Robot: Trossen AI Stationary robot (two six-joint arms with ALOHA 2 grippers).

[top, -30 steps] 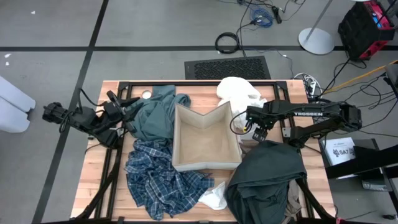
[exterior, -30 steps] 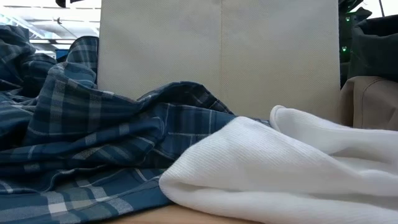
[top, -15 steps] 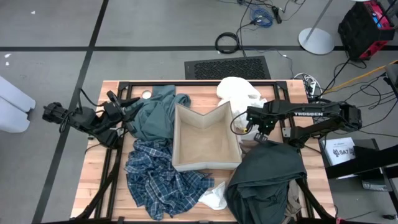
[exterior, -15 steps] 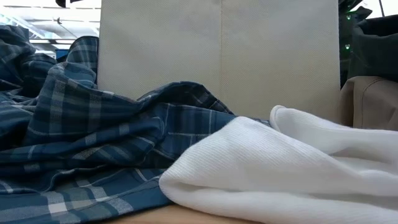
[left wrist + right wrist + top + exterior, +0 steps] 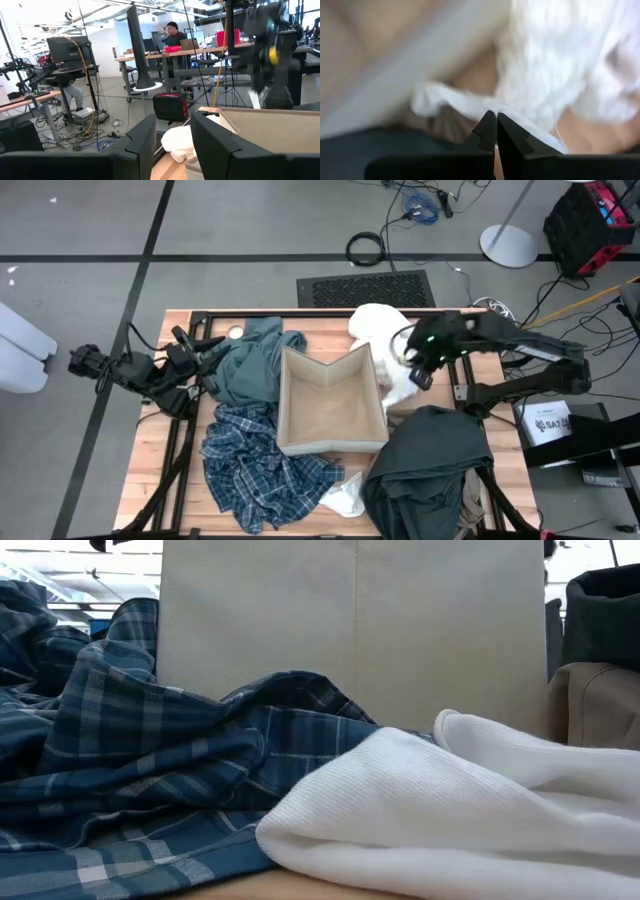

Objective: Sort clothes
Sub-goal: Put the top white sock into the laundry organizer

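Observation:
A white garment [image 5: 383,330] lies at the table's far side, right of the beige fabric box [image 5: 330,415]. My right gripper [image 5: 417,374] hangs above its near part, shut on white cloth [image 5: 530,75]. The teal garment [image 5: 250,365] lies left of the box and the plaid one [image 5: 250,465] at the near left. The dark grey-green one [image 5: 430,465] lies at the near right, over a khaki one [image 5: 595,700]. My left gripper [image 5: 172,145] stays at the table's left edge beside the teal garment, open, with nothing between its fingers. My right gripper pinches a bunched strip of the white garment [image 5: 465,106] between its two shut fingers. The fingers come from above, slanting down. The pinched part is raised off the table and the rest lies on the table at the far side; how many layers I cannot tell.
A second white piece [image 5: 345,498] lies at the near edge between the plaid and dark garments, large in the low view [image 5: 450,825]. The box stands open at the table's middle. Bare wood shows at the far right corner [image 5: 470,325].
My right gripper has shut and risen from low beside the box's right wall, tipping to point more steeply down. It has taken hold of the white garment, whose near part has come up with it while the rest stays on the table.

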